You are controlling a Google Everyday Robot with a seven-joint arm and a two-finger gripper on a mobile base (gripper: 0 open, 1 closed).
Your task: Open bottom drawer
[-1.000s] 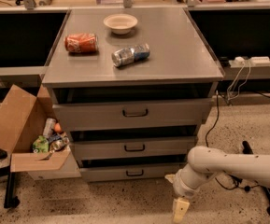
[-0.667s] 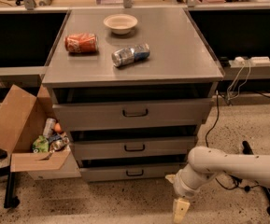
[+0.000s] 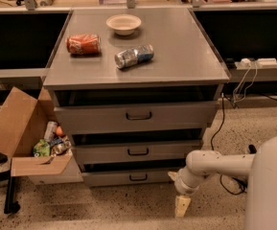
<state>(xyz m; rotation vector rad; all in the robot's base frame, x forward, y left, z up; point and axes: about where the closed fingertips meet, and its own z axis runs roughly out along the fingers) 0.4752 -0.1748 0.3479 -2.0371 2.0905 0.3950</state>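
Observation:
The grey cabinet (image 3: 138, 75) has three drawers. The bottom drawer (image 3: 114, 178) is the shortest front, lowest on the cabinet, with a small dark bar handle (image 3: 138, 177). It stands slightly proud, with a dark gap above it. My gripper (image 3: 181, 205) hangs from the white arm at the lower right, pointing down at the floor. It is in front of and a little below the bottom drawer's right end, apart from the handle.
A middle drawer (image 3: 138, 152) and a tall top drawer (image 3: 138, 116) sit above. On top lie a red can (image 3: 83, 44), a silver-blue can (image 3: 134, 56) and a bowl (image 3: 123, 24). An open cardboard box (image 3: 30, 138) of trash stands at left. Cables (image 3: 224, 114) hang at right.

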